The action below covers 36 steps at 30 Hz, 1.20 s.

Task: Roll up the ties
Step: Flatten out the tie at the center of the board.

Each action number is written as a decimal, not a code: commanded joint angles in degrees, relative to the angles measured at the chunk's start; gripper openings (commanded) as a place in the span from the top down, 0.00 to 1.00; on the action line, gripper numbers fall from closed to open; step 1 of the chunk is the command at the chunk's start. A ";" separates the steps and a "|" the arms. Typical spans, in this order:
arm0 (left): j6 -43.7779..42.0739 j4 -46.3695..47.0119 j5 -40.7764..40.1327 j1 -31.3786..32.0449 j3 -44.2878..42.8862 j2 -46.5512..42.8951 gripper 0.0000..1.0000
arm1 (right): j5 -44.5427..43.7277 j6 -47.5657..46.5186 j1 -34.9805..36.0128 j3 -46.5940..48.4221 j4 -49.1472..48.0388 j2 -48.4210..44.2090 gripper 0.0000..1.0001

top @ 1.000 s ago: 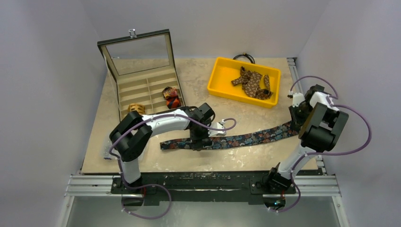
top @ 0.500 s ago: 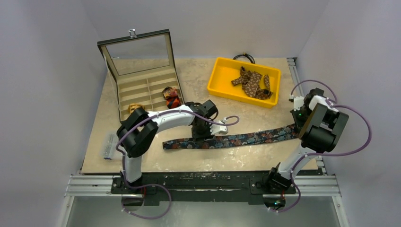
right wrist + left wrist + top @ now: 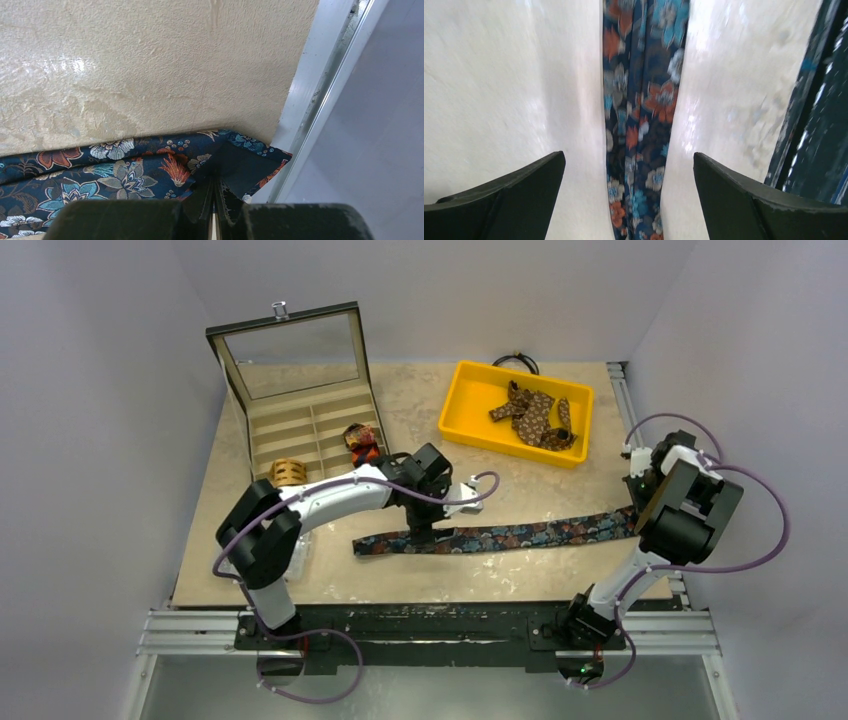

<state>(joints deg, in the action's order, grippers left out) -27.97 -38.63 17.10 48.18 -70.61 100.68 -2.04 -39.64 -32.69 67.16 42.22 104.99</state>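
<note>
The left gripper [image 3: 628, 159] stands fully open, one finger on each side of the navy floral tie [image 3: 640, 95], not touching it; the tie lies flat on the table [image 3: 489, 90], running left to right between the fingers. The right gripper [image 3: 216, 195] is closed, pinching the tie's end directly at its fingertips.

No text, label, brand, number or sign could be read in any of the views.
</note>
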 commanded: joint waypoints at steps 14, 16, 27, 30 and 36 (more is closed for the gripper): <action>4.25 16.57 -11.35 12.37 -8.26 11.99 0.00 | 1.22 -0.25 -0.10 1.38 1.10 1.18 0.97; 3.38 17.34 -12.49 12.38 -8.26 12.81 0.00 | 0.99 -0.34 -0.10 1.56 1.06 1.42 0.97; 0.92 12.33 -6.26 11.38 -8.94 14.93 0.48 | 0.31 -0.79 -0.10 2.57 1.11 2.19 0.97; 1.90 8.87 -3.06 9.67 -11.20 16.29 0.64 | 0.25 -0.79 -0.10 2.88 1.20 2.32 0.97; 2.96 4.07 2.05 6.59 -13.81 17.83 0.66 | -0.76 -0.79 -0.18 2.63 0.32 2.23 0.98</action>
<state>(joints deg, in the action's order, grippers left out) -25.91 -29.30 14.37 56.95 -83.00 117.14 -2.17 -39.70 -32.69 68.99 44.05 106.45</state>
